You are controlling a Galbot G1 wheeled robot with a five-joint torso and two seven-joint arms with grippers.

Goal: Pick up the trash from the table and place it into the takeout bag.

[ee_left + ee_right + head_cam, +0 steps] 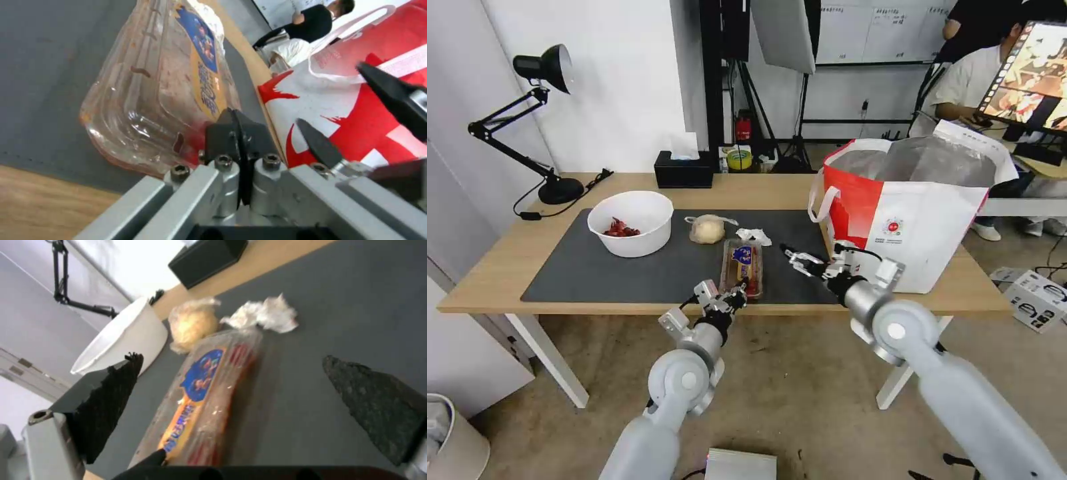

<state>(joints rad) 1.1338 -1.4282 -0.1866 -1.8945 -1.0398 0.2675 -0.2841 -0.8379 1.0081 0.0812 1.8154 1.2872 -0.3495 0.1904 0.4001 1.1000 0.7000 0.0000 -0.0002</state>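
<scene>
The light-wood table [507,267] carries a dark grey mat [600,273], my landmark. Off the mat's right edge stands the takeout bag [920,220], mouth open, foil lining bare as far as I can see. On the mat's far left sits the white bowl [630,223] holding red scraps. At its near edge the left gripper [240,133] is over the clamshell tray [742,265], fingers pressed together on one corner; that thin hold could slip, spilling red bits. The right gripper [800,259] hovers spread just beside it.
</scene>
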